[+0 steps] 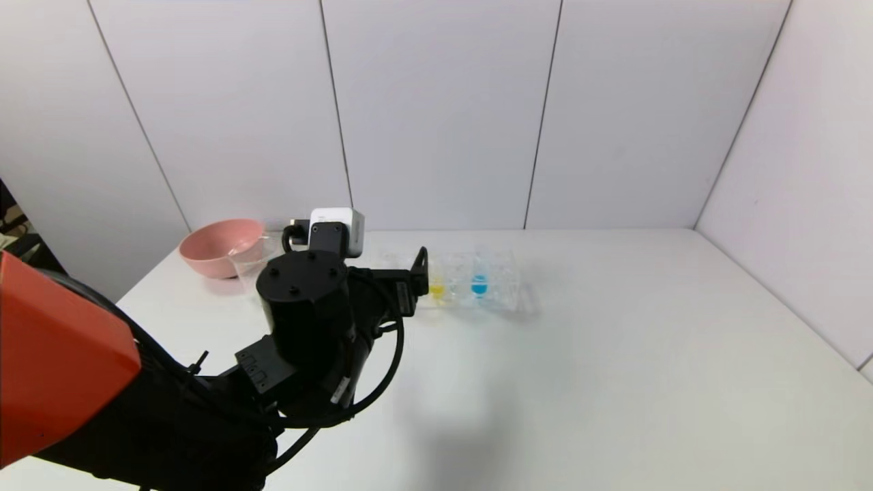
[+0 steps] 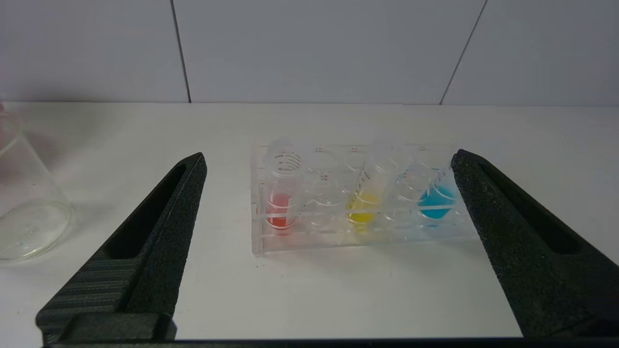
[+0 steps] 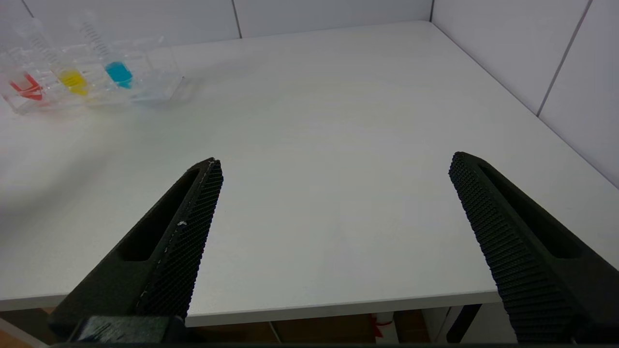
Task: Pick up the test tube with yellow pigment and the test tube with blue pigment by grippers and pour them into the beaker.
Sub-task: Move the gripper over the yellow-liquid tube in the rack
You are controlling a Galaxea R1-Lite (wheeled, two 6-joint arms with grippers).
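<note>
The test tube with yellow pigment (image 1: 437,290) (image 2: 363,208) and the test tube with blue pigment (image 1: 479,285) (image 2: 436,203) stand in a clear rack (image 2: 290,241) toward the back of the white table. My left gripper (image 1: 423,279) (image 2: 329,154) is open. It hovers just short of the rack's near side, nothing between its fingers. The beaker (image 1: 249,262) (image 2: 29,212) stands left of the rack, beside the left arm. My right gripper (image 3: 336,158) is open and empty over the table's near edge, far from the rack; the head view does not show it.
A red-tipped tube (image 2: 280,212) (image 3: 26,87) stands at the rack's left end. A pink bowl (image 1: 222,247) sits behind the beaker at the back left. White walls close the table at the back and right.
</note>
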